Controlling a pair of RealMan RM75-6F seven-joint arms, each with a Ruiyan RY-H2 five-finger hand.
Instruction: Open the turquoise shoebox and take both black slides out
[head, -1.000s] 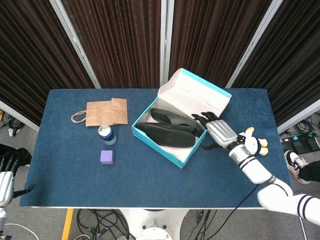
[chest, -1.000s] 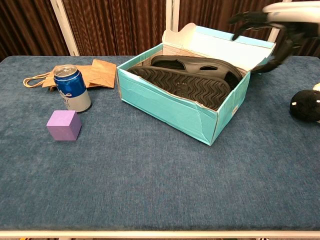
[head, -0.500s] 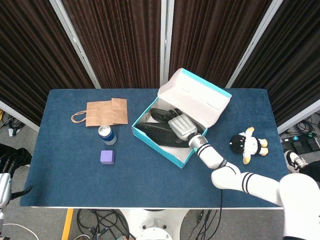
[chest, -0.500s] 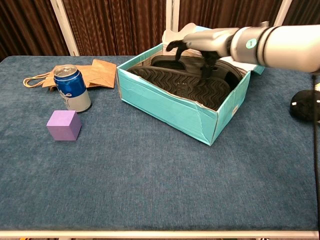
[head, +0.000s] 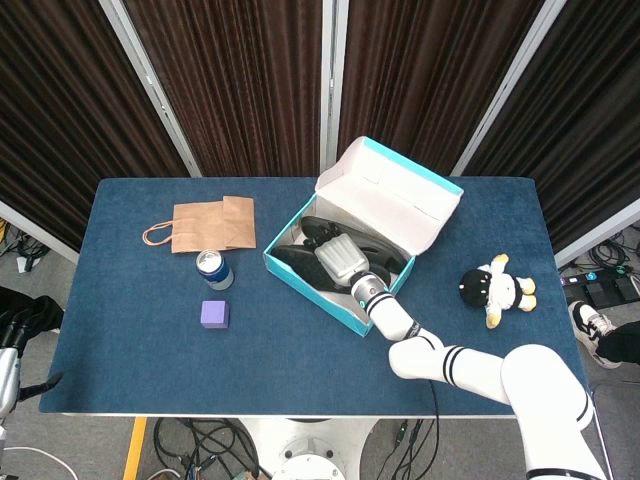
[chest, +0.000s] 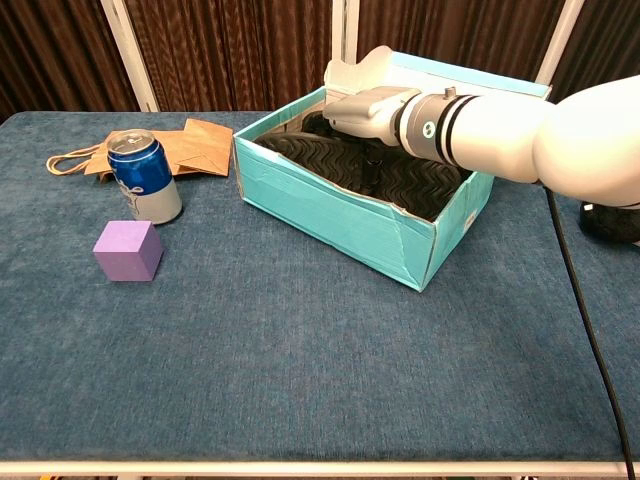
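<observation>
The turquoise shoebox (head: 316, 286) (chest: 330, 205) stands open at mid-table, its lid (head: 396, 190) leaning back. Two black slides lie inside: the near one (head: 296, 262) (chest: 300, 152) sole up, the far one (head: 320, 229) behind it. My right hand (head: 338, 258) (chest: 365, 105) is inside the box, low over the slides, with its dark fingers (chest: 372, 152) pointing down onto the ribbed sole. Whether they grip the slide is hidden. Only a sliver of my left hand (head: 6, 372) shows, off the table's front left corner.
A blue can (head: 213, 268) (chest: 144, 176) and a purple cube (head: 214, 314) (chest: 128, 250) stand left of the box. A brown paper bag (head: 210, 223) (chest: 190, 145) lies behind them. A black-and-white plush toy (head: 492, 287) (chest: 612, 212) lies to the right of the box.
My right hand swept left from beside the box's right end, over the rim, and down onto the slides. The left hand barely moved.
</observation>
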